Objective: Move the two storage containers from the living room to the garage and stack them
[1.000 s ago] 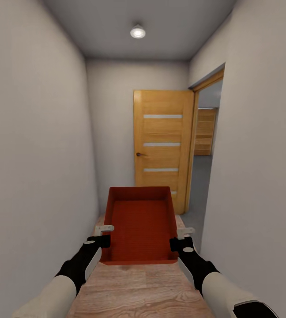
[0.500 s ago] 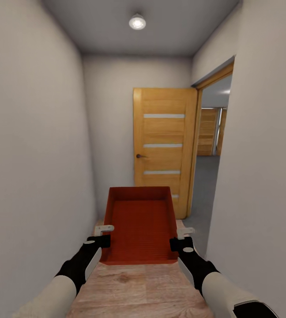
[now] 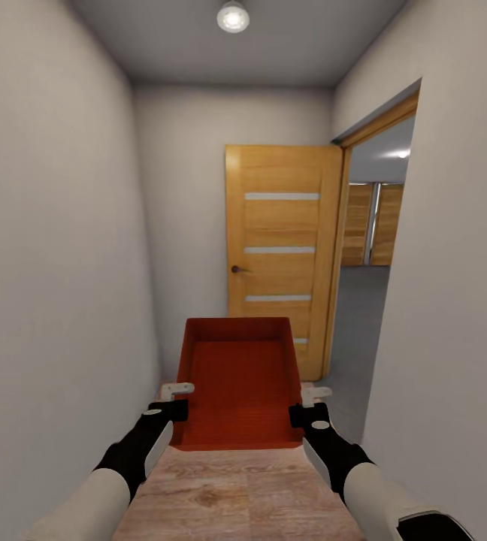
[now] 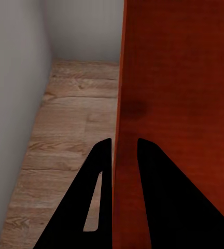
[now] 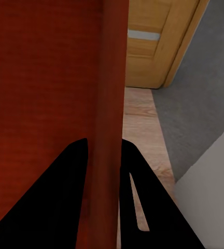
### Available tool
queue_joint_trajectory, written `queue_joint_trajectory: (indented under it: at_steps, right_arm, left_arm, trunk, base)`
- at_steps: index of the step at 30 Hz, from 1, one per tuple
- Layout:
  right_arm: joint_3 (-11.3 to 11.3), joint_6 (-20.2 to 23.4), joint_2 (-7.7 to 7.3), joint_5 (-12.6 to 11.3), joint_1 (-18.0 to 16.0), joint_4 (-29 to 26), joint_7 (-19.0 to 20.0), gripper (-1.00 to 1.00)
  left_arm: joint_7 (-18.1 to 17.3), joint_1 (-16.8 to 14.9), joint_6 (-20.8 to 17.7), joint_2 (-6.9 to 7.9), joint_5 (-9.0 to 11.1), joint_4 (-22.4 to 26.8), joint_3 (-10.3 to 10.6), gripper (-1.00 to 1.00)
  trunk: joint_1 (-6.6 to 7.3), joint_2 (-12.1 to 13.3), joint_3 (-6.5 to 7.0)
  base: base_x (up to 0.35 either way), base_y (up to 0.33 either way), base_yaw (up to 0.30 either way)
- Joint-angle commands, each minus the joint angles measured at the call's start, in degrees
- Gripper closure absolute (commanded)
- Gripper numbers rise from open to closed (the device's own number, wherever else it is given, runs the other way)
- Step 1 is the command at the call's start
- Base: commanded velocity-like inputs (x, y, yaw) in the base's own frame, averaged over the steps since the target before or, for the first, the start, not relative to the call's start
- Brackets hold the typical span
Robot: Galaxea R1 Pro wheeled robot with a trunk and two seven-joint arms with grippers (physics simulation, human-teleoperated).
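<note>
Gripping a plain red-orange storage container (image 3: 237, 383), left pincer (image 3: 170, 400) and right pincer (image 3: 310, 403) clamp opposite walls.

narrow hallway; orange door (image 3: 279, 255) blocks ahead, open doorway (image 3: 367, 300) on the right.

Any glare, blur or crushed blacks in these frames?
Head view: the ceiling lamp blooms to white; the walls are evenly lit with soft shading, the render slightly soft. Left wrist view: the left gripper is a flat black silhouette, no detail; the storage container wall has a faint dark blotch. Right wrist view: the right gripper is equally black; the orange door is blurry.
</note>
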State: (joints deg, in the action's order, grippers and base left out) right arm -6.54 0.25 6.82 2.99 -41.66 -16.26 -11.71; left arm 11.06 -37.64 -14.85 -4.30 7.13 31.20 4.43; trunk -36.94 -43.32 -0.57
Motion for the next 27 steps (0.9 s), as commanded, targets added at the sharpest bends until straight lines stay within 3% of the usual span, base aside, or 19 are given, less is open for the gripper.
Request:
queue_joint_trajectory:
  at_steps: [1, 16, 17, 21, 27]
  right_arm:
    - [0.21, 0.01, -0.58, 0.0, 0.0, 0.18, -0.42, 1.0]
    - [0.21, 0.01, -0.66, 0.0, 0.0, 0.18, -0.42, 1.0]
    - [0.01, 0.07, -0.35, 0.04, 0.0, 0.36, -0.42, 1.0]
    - [-0.18, 0.21, -0.18, 0.38, 0.0, 0.64, -0.42, 1.0]
    - [-0.42, -0.07, -0.22, 0.09, 0.0, 0.88, -0.42, 1.0]
  left_arm:
    - [0.89, -0.06, 1.11, 0.17, -1.06, 0.26, -1.27, 1.0]
    - [0.89, -0.06, 1.13, 0.17, -1.06, 0.26, -1.27, 1.0]
    - [0.83, -0.06, 0.1, 0.4, 0.28, 0.41, 0.08, 1.0]
    - [0.86, -0.06, 0.84, 0.55, 2.82, -1.01, 1.37, 1.0]
    - [0.89, -0.06, 1.02, 0.52, 2.94, -1.14, 1.62, 1.0]
  trunk:
    - [-0.05, -0.05, -0.06]
    - [-0.05, -0.05, -0.06]
    - [-0.05, -0.06, -0.06]
    - [-0.05, -0.06, -0.06]
    - [-0.05, -0.06, -0.06]
  base:
    - [0.325, 0.0, 0.0]
    - [0.325, 0.0, 0.0]
    - [0.0, 0.0, 0.0]
    - [0.0, 0.0, 0.0]
    - [0.078, 0.0, 0.0]
